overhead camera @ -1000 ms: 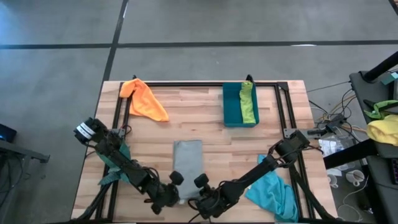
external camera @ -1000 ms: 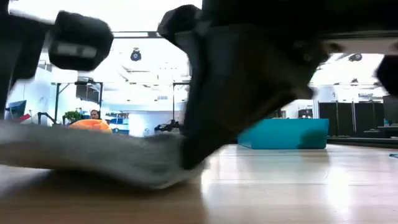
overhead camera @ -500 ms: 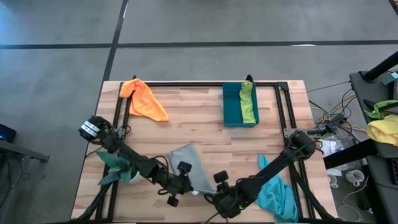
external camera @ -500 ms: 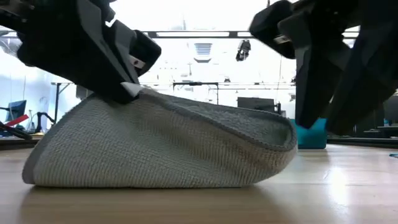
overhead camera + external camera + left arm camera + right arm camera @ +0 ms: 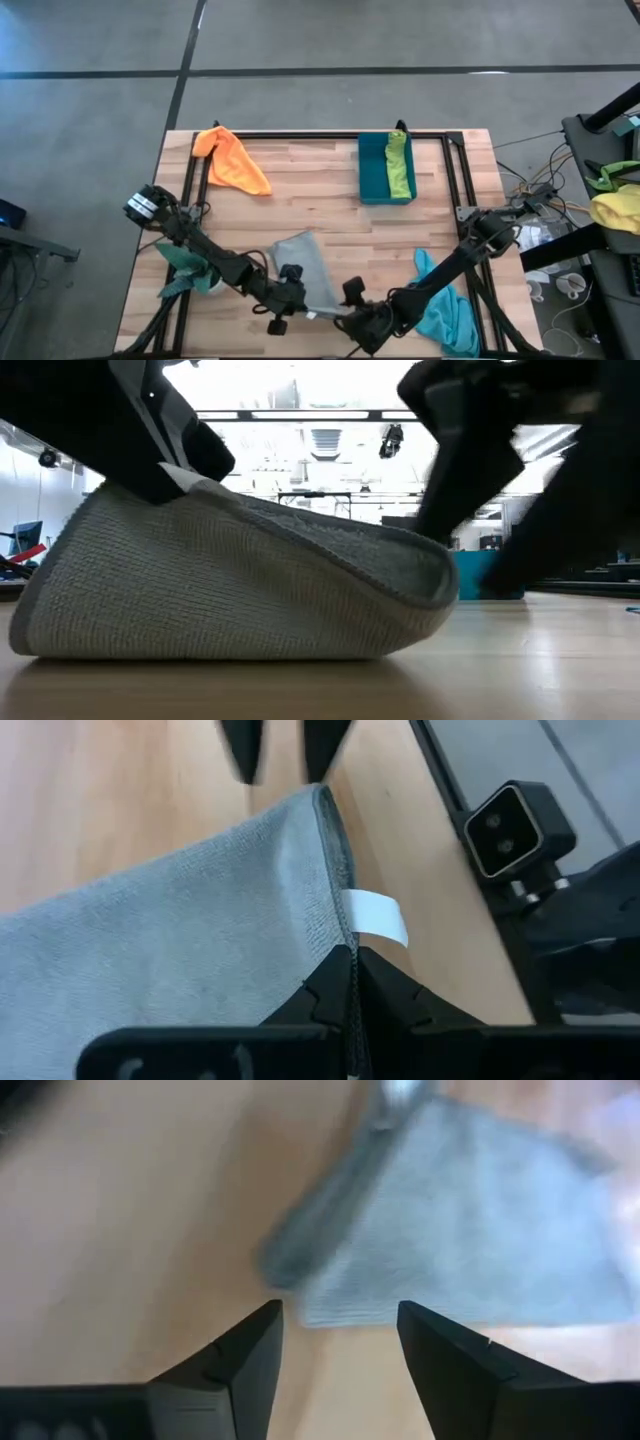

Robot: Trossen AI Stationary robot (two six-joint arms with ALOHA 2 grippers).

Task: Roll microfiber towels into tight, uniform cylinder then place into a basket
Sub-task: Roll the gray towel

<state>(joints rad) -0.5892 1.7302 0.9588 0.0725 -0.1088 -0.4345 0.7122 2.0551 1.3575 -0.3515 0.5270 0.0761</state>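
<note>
Overhead: grey towel [image 5: 305, 270] lies at the table's near edge; my left gripper [image 5: 290, 288] pinches its corner, lifting it to start a fold. Left wrist: fingers pressed on the hem. Right wrist: my right gripper [image 5: 338, 1342] spread, just clear of the cloth.

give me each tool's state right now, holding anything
Left tool: closed on the edge of the grey towel.
Right tool: open, holding nothing, just short of the grey towel's corner.
</note>
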